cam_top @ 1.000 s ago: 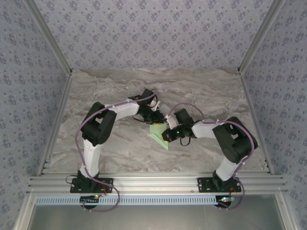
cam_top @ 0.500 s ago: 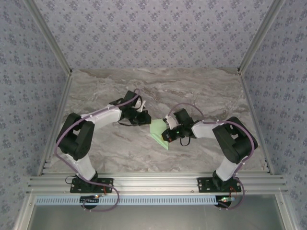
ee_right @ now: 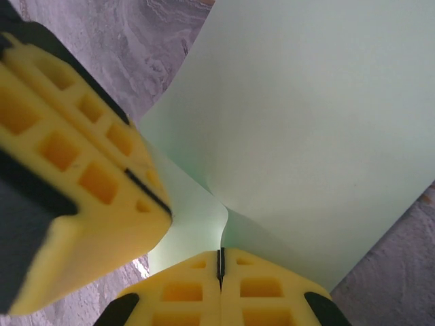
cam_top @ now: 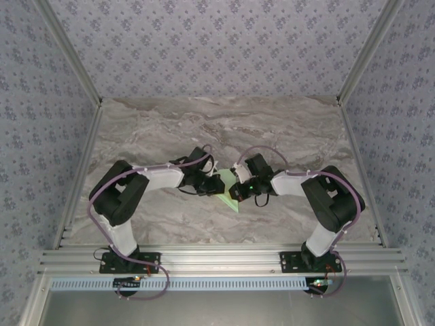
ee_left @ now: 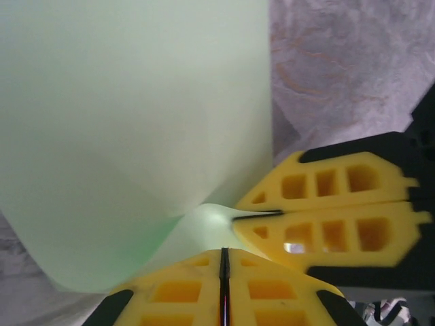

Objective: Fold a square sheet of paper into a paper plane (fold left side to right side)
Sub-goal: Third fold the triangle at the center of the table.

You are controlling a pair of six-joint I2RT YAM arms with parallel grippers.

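**At mid-table, the left-to-right fold is forming**

Closest in, the left gripper (ee_left: 224, 288) and right gripper (ee_right: 219, 275) are clamping shut on the square sheet of paper (cam_top: 230, 201), which is curving away beyond them over the table (cam_top: 299, 129). Next, I judge, the edges need aligning, then creasing.

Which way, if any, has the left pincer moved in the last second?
Yes. The left pincer swung left, away from the paper, then came back to it. It now sits closer to the front rail than it did a second ago.
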